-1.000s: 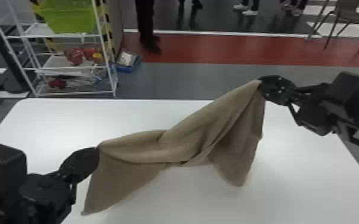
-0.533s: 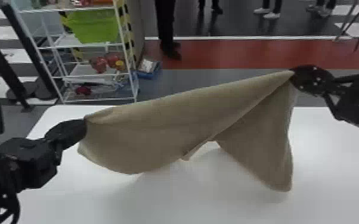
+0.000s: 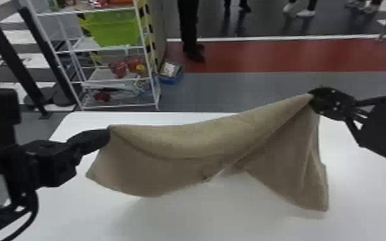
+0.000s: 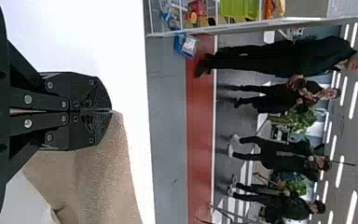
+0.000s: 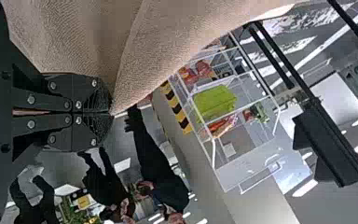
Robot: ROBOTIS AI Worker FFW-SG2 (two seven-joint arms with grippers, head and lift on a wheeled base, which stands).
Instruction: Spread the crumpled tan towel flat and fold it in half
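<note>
Where it stretched, the towel (image 3: 182, 145) sags.

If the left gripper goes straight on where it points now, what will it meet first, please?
Most likely the towel, which the left gripper already pinches: in the head view the cloth stretches on ahead of the tips. Beyond that, depth is unclear.

And there's the white rack (image 3: 157, 80), green bin (image 3: 115, 29) aboard, blue box (image 3: 171, 79) near its foot, red strip (image 3: 282, 54) beyond!
</note>
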